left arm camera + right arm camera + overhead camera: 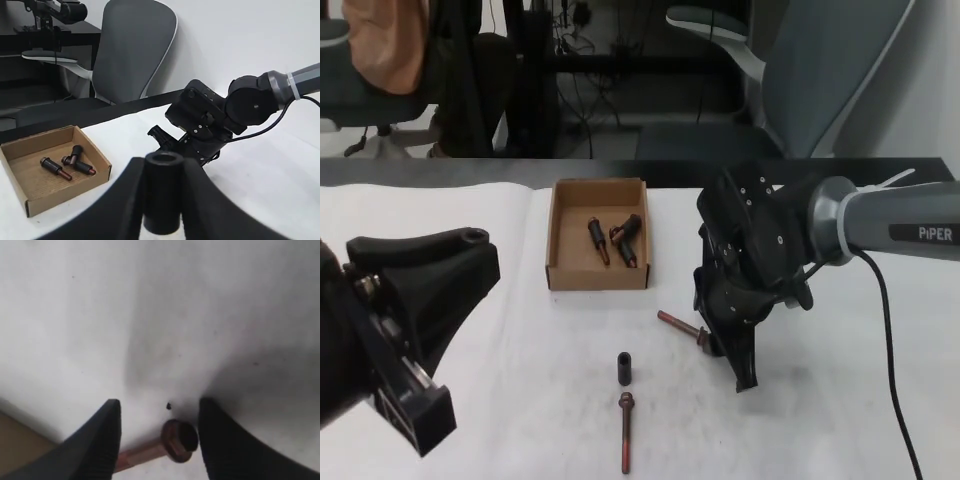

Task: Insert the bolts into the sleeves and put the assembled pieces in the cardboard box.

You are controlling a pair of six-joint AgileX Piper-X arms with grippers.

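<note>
The left gripper (163, 169) is closed on a black sleeve (162, 200), which stands upright between its two fingers, open end up, raised above the bench (520, 420) on its left side; the right gripper (159, 405) is open and pointed down at the bench, one finger on each side of the head of a copper-coloured bolt (179, 440); whether either finger touches the head cannot be told. That bolt lies flat on the white bench top, its shaft pointing away from the gripper towards the cardboard box (558, 232); just in front of it, nearer the camera in the high view, a loose sleeve (625, 368) stands on the bench; just in front of that lies a second bolt (625, 432), head towards the loose sleeve and not touching it. The cardboard box sits farther back, near the middle of the bench, open at the top; inside it lie assembled pieces (599, 241), dark sleeves with copper ends showing; beyond the far edge of the bench stands a grey office chair (825, 60).
</note>
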